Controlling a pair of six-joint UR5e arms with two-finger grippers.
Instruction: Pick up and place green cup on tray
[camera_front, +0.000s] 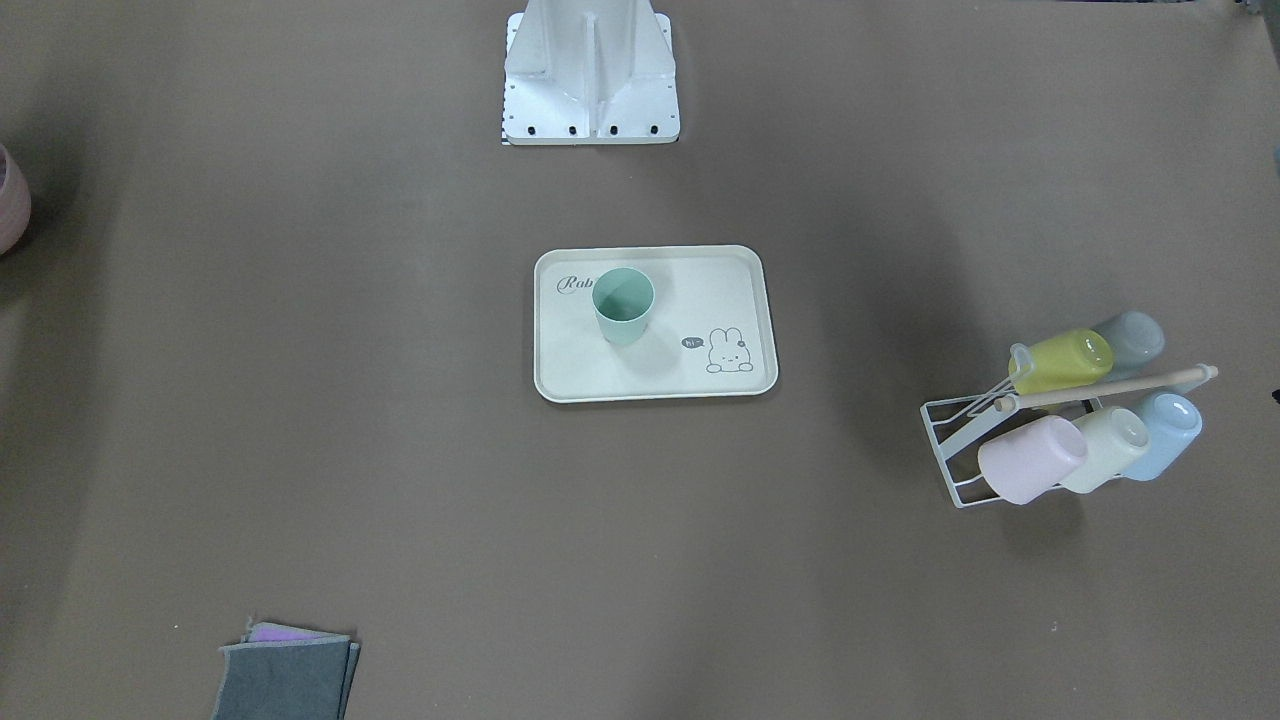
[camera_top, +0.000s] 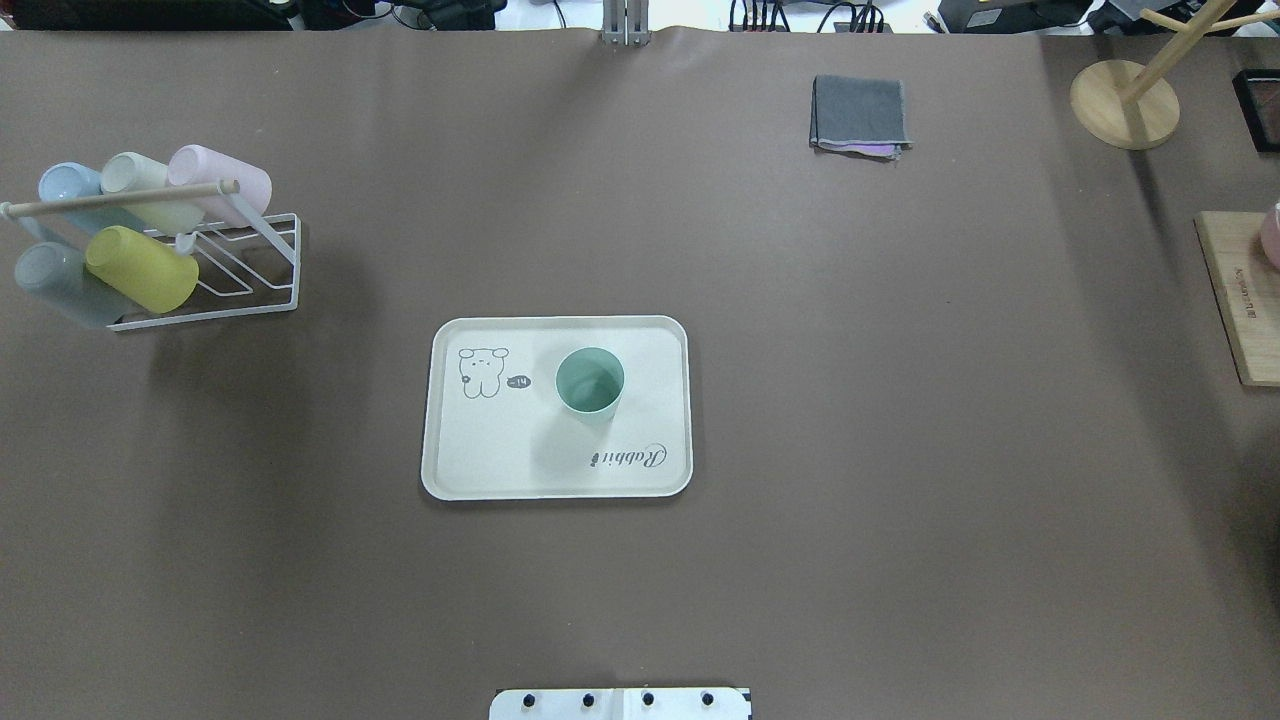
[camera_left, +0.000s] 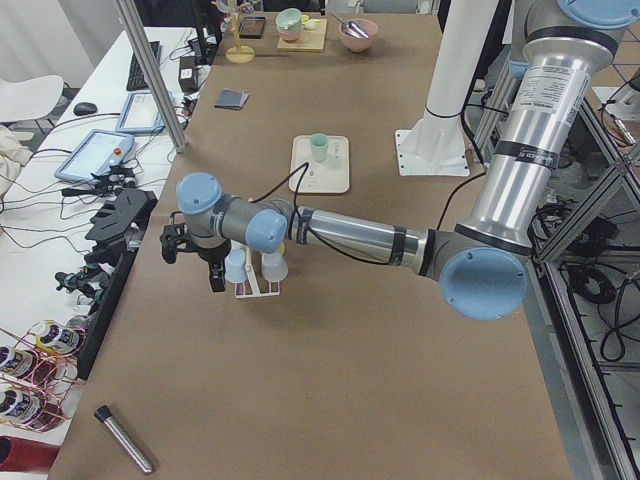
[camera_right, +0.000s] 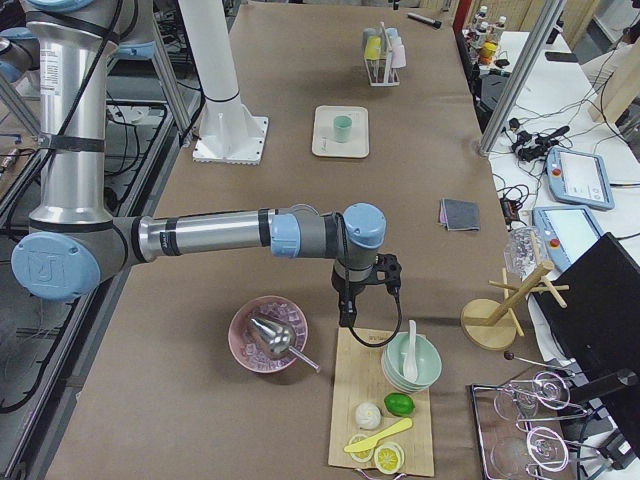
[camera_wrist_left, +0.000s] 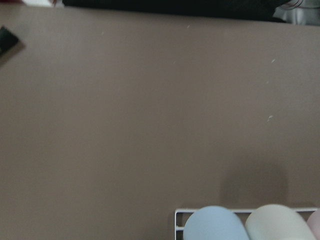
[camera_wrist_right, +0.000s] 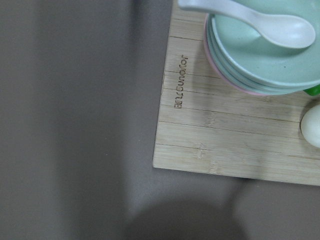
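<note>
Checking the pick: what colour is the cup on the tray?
The cup is mint green, clearest overhead.

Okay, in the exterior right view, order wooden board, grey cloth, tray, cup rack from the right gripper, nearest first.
1. Wooden board, by the right gripper.
2. Grey cloth, view's right.
3. Tray, mid-table.
4. Cup rack, far end.

Green cup (camera_top: 590, 381): a plain mint-green, handleless tumbler, slightly tapered, standing upright with its open mouth up and its inside empty. It rests on the tray (camera_top: 480, 462), in the half that carries the grey "Rabbit" script, between the script and the bunny drawing. Tray: cream, rectangular, with rounded corners and a raised rim, lying flat near the middle of the brown table (camera_top: 900, 420).
</note>
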